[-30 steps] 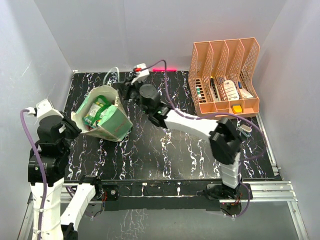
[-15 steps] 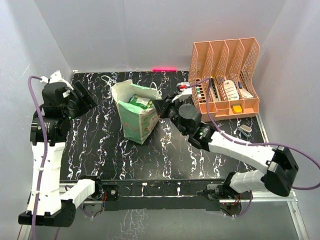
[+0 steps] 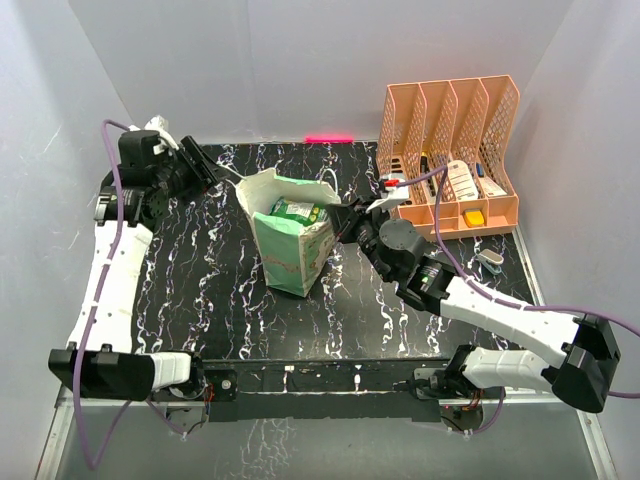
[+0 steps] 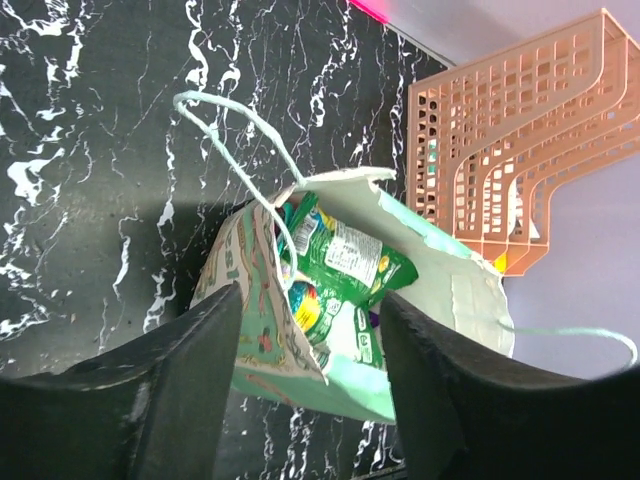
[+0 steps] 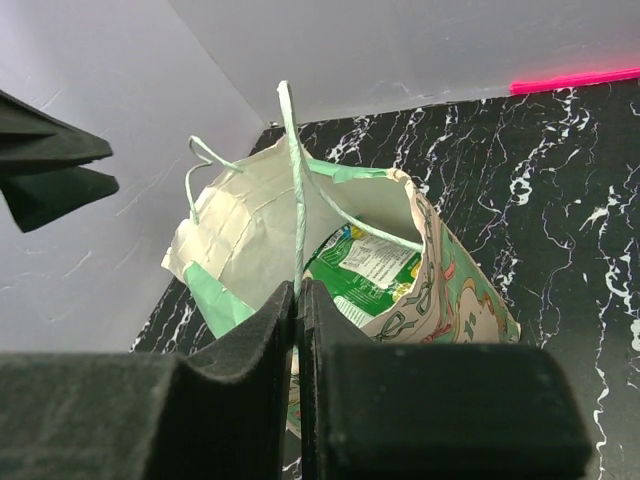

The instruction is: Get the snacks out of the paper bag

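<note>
My right claw (image 5: 297, 292) pinches the mint-green paper bag's (image 3: 292, 254) white string handle (image 5: 296, 170); my left claw (image 3: 205, 170) stands open beside its rim.

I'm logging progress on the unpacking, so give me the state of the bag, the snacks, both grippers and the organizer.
Paper bag: standing on the table, mouth open.
Snacks: inside the bag, none out on the table.
Right gripper: shut on the bag's string handle, which is slack.
Left gripper: open, empty, left of the bag and apart from it.
Peach organizer: upright at the far right, small items in its compartments.
</note>
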Available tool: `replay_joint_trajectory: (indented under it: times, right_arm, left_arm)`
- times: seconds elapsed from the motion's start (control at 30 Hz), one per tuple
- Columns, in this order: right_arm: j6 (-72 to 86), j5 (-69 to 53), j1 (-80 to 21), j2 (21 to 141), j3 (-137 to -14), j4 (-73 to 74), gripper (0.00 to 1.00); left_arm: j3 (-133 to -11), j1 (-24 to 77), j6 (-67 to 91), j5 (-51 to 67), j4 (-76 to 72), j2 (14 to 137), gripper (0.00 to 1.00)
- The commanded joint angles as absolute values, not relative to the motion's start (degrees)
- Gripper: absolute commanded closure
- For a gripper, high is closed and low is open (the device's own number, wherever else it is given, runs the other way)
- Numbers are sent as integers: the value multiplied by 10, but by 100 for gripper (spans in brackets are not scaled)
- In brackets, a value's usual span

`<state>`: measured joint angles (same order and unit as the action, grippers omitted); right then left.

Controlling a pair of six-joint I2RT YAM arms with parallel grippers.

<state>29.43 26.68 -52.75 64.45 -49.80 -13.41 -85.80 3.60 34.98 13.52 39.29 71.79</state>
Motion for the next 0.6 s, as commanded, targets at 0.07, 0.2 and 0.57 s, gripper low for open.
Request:
replay_joint_trajectory:
  times: [0.07, 0.2, 0.57]
  right_arm:
    - [290, 293, -526, 606, -503, -200, 93]
    - [282, 299, -526, 603, -497, -200, 93]
    - [294, 295, -525, 608, -487, -208, 93]
  left_arm:
    - [-767, 33, 447, 157, 272, 699, 48]
    - [-733, 34, 458, 169, 233, 714, 45]
    - [-735, 33, 445, 140, 220, 749, 47]
